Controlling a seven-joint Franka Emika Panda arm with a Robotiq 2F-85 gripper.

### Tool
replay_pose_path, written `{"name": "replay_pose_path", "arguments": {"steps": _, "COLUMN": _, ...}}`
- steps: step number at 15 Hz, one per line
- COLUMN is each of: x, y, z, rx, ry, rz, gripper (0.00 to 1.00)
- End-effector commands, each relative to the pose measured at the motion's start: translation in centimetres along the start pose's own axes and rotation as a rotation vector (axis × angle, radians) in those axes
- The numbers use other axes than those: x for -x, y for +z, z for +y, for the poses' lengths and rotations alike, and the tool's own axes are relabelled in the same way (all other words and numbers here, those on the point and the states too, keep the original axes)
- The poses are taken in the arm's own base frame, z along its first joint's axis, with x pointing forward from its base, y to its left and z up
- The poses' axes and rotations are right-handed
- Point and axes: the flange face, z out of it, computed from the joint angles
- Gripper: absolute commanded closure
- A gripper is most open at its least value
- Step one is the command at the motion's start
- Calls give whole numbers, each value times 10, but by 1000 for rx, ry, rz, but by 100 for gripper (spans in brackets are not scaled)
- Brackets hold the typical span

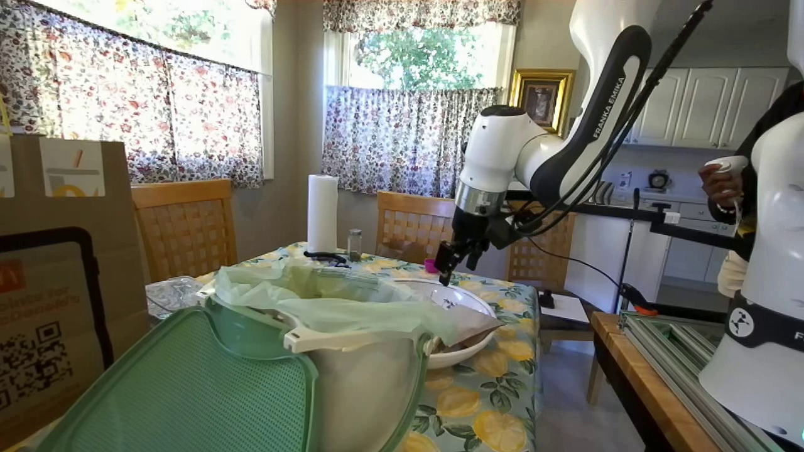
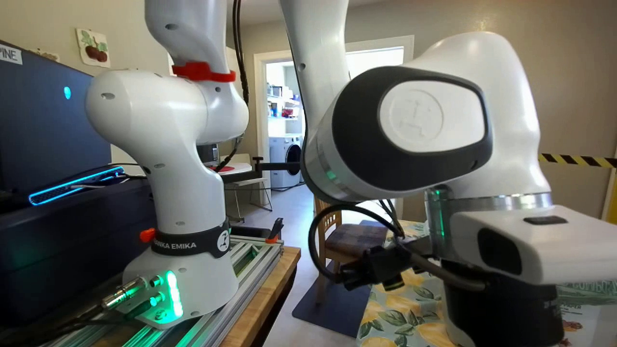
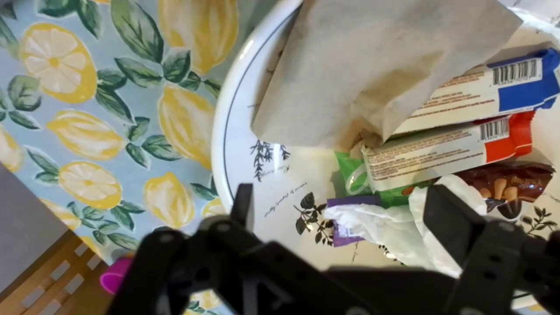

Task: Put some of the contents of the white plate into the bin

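Observation:
The white plate [image 1: 453,359] lies on the lemon-print tablecloth, beside the bin. In the wrist view the plate [image 3: 271,188] holds a brown paper sheet [image 3: 350,65], a blue-ended wrapper [image 3: 516,83], a red-ended wrapper [image 3: 442,153], a green wrapper [image 3: 352,175], a brown wrapper [image 3: 520,179], a purple wrapper [image 3: 345,238] and crumpled white tissue [image 3: 389,227]. My gripper [image 1: 458,260] is above the plate's far part. In the wrist view the gripper [image 3: 348,210] is open and empty; its right finger overlaps the tissue. The bin [image 1: 370,383] has a pale-green bag [image 1: 358,311]; its inside is mostly hidden.
A green perforated panel [image 1: 188,389] stands in front of the bin. A large brown paper bag [image 1: 119,238] is at the left. A paper-towel roll [image 1: 322,213], a glass shaker [image 1: 355,245] and a pink cup [image 1: 431,265] stand behind. A person's hand [image 1: 722,188] shows at the right.

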Motion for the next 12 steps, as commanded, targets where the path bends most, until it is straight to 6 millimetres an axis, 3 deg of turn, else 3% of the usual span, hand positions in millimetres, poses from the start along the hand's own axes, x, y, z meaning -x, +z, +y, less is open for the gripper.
{"name": "replay_pose_path", "arguments": {"steps": 1, "x": -10, "y": 23, "z": 4, "rx": -68, "ry": -33, "rz": 32, "gripper": 0}}
{"name": "replay_pose_path", "arguments": {"steps": 7, "x": -32, "y": 54, "z": -12, "rx": -117, "ry": -92, "rz": 62, "gripper": 0}}
{"name": "replay_pose_path", "arguments": {"steps": 12, "x": -42, "y": 78, "z": -44, "rx": -163, "ry": -153, "rz": 65, "gripper": 0}}
